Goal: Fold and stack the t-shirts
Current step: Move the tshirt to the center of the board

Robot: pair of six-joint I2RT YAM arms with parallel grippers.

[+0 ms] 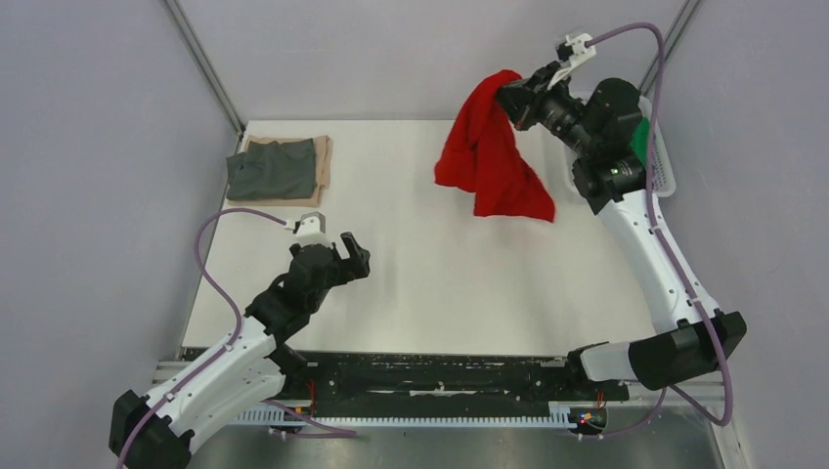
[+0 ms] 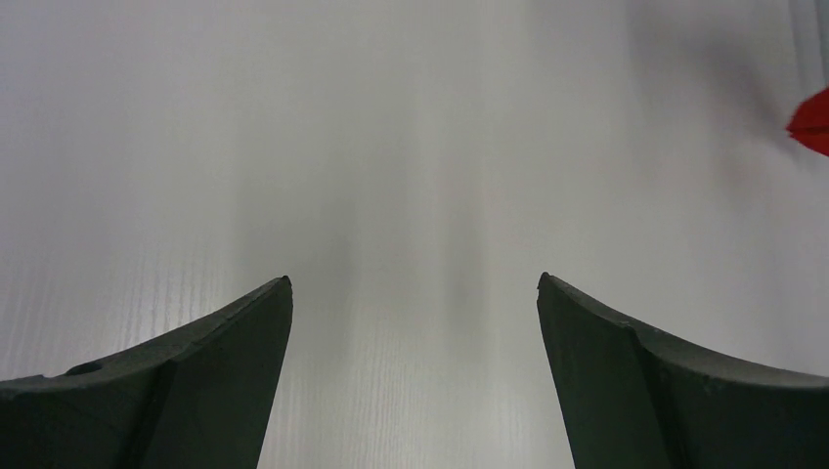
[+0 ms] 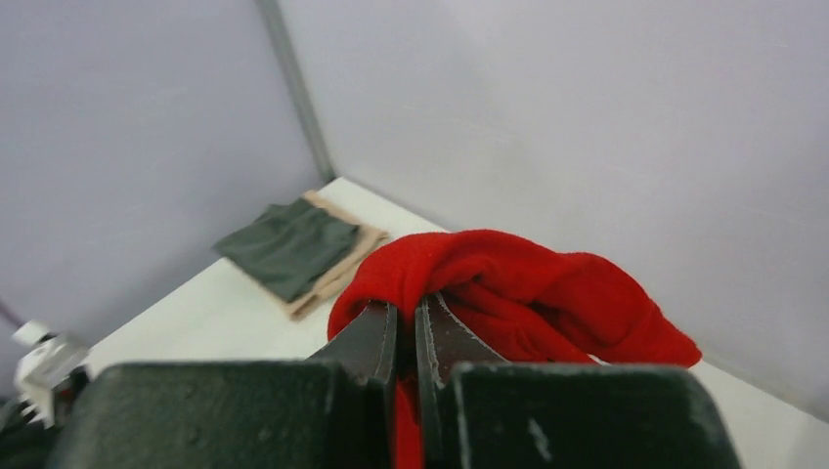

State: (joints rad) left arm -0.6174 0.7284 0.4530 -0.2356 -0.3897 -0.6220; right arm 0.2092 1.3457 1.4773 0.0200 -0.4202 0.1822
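Jaws clamped: right gripper (image 1: 508, 95) (image 3: 406, 308) on one red t-shirt (image 1: 489, 156) (image 3: 528, 283), hanging just left of white basket (image 1: 665, 166). Left gripper (image 1: 347, 249) (image 2: 414, 283) jaws wide apart, empty, far from basket. One grey t-shirt (image 1: 272, 168) (image 3: 288, 244) folded on one tan t-shirt (image 1: 323, 156) (image 3: 337, 274), far left of basket.

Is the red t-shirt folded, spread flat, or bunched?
Bunched, not folded. The red t-shirt hangs in a crumpled, twisted clump from the shut right hand, which pinches its top.

We see the left arm (image 1: 230, 362) and right arm (image 1: 645, 249) as white shells with black joints; a lilac cable (image 1: 207, 256) loops along each, and the left gripper (image 2: 413, 281) has dark, tapering fingers (image 2: 220, 376).
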